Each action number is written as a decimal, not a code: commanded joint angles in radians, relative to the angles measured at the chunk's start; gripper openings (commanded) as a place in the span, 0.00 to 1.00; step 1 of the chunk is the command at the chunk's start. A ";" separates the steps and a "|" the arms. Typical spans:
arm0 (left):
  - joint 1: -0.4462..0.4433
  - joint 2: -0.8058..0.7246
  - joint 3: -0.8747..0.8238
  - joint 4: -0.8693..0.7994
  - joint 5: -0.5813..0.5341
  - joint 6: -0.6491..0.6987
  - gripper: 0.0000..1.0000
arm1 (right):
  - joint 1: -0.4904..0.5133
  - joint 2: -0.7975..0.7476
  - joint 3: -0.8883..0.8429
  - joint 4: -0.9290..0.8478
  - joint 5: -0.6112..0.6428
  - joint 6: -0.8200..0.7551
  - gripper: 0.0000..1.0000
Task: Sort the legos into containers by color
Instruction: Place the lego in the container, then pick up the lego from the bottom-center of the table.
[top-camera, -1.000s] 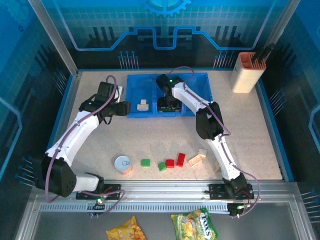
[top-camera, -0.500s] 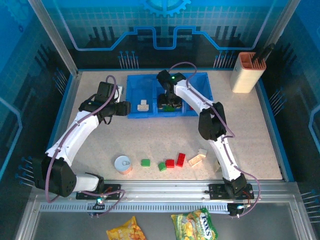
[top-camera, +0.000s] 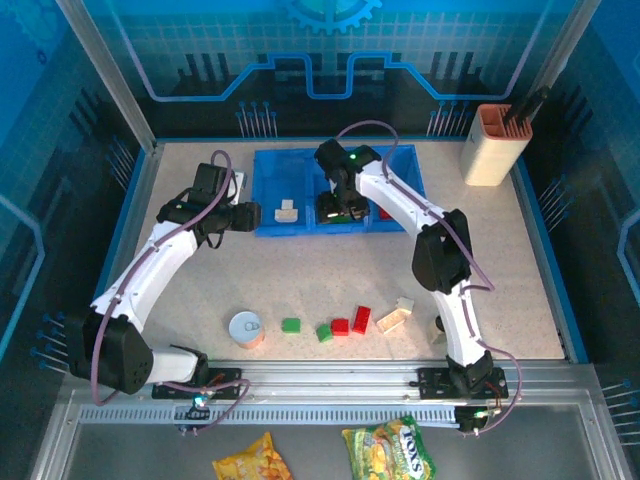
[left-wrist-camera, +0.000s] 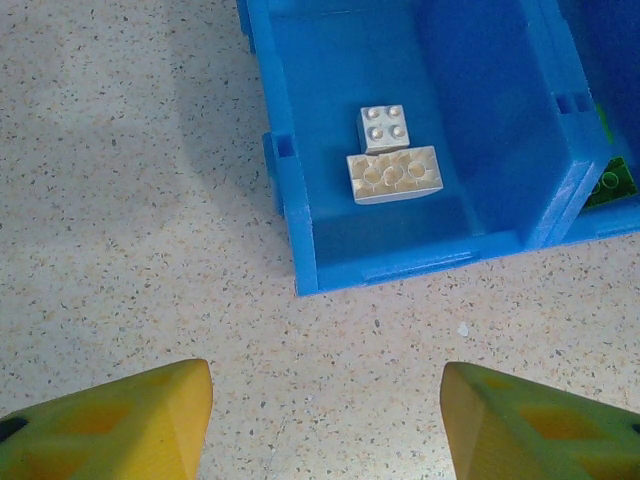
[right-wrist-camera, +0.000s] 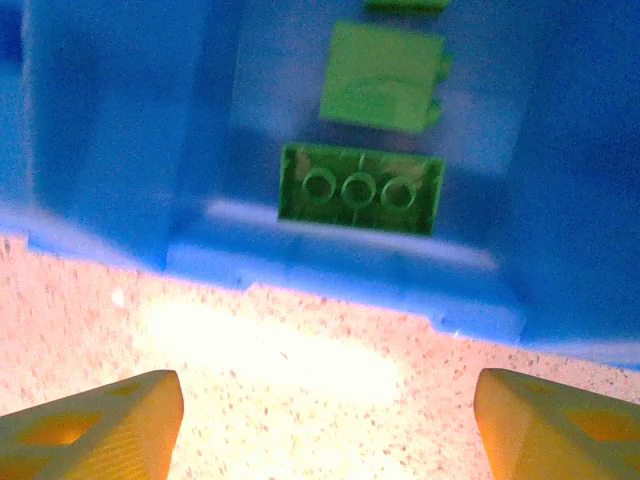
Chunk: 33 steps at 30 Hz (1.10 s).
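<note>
The blue containers bin (top-camera: 262, 192) stands at the back middle of the table. Its left compartment holds two cream legos (left-wrist-camera: 393, 174), its middle one green legos (right-wrist-camera: 362, 188), its right one a red brick (top-camera: 385, 212). Loose on the near table lie green (top-camera: 291, 325), red (top-camera: 361, 319) and cream (top-camera: 395, 316) legos. My left gripper (top-camera: 246, 217) hovers open and empty just left of the bin; its fingertips (left-wrist-camera: 150, 420) flank bare table. My right gripper (top-camera: 337, 212) hangs open and empty at the middle compartment's near wall (right-wrist-camera: 330, 265).
A round white-orange tin (top-camera: 246, 329) sits left of the loose bricks. A small black cylinder (top-camera: 439, 325) stands by the right arm. The beige holder with orange top (top-camera: 493, 145) is at the back right. Snack bags (top-camera: 390, 450) lie beyond the near rail.
The right arm's elbow has swung to the right while its gripper stays at the middle compartment. The left arm has not moved.
</note>
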 joint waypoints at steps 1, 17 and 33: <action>0.012 -0.017 -0.006 0.006 0.028 -0.014 0.63 | 0.033 -0.097 -0.106 0.031 -0.038 -0.145 0.77; 0.020 -0.005 -0.005 0.010 0.037 -0.022 0.63 | 0.236 -0.403 -0.556 0.071 -0.033 -0.615 0.68; 0.030 -0.005 -0.005 0.007 0.037 -0.022 0.63 | 0.394 -0.738 -1.024 0.328 -0.135 -1.036 0.70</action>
